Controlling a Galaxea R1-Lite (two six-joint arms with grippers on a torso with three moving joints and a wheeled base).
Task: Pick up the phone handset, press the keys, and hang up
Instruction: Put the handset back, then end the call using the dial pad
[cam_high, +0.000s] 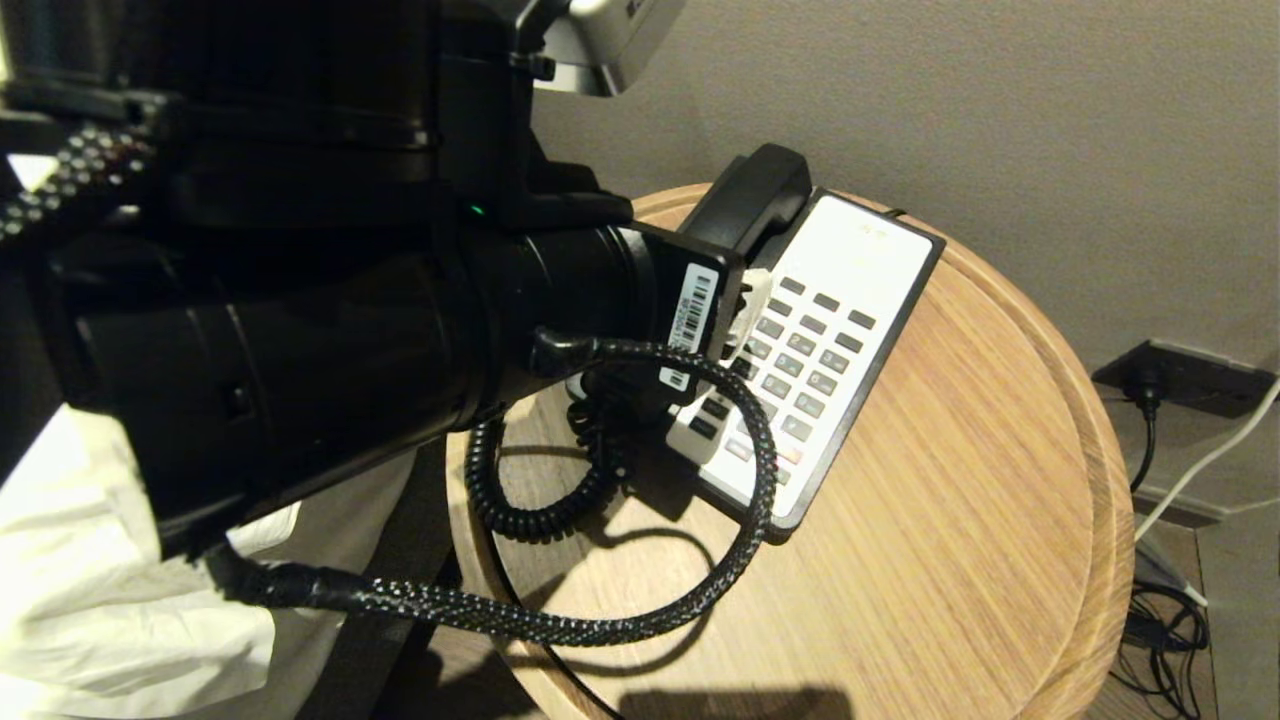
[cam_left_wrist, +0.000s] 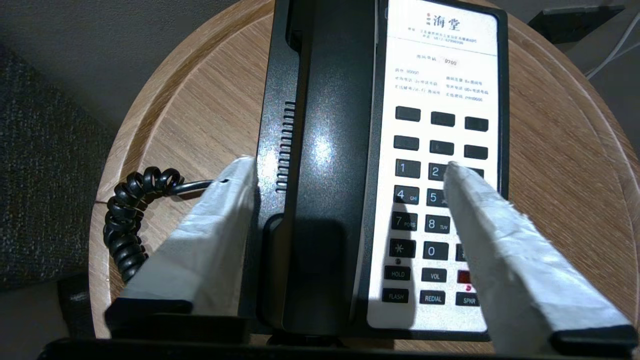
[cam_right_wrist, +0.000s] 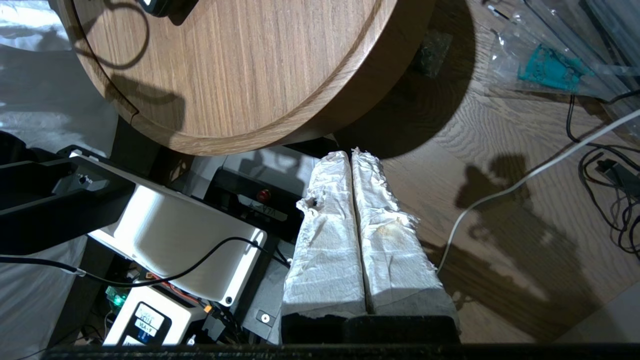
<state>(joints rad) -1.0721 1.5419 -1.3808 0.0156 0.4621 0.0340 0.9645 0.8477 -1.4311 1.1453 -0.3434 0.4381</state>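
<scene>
The phone handset (cam_left_wrist: 325, 150), glossy black, lies in its cradle along the black-and-white phone base (cam_left_wrist: 440, 65) on a round wooden table (cam_left_wrist: 200, 110). My left gripper (cam_left_wrist: 348, 165) is open and straddles the handset without touching it. One white-wrapped finger (cam_left_wrist: 210, 235) is at the base's outer edge and the other (cam_left_wrist: 490, 220) hangs over the keys (cam_left_wrist: 407, 195). The coiled cord (cam_left_wrist: 125, 220) lies on the table beside the base. In the head view my left arm (cam_high: 400, 330) hides most of the handset (cam_high: 760, 195). My right gripper (cam_right_wrist: 350, 152) is shut and empty, parked low beside the table.
A wall socket (cam_high: 1180, 375) with plugged cables sits low on the wall to the right, and more cables (cam_high: 1160, 620) lie on the floor. White cloth (cam_high: 100, 560) is at the left. My own base (cam_right_wrist: 165, 230) stands under the table's edge (cam_right_wrist: 260, 135).
</scene>
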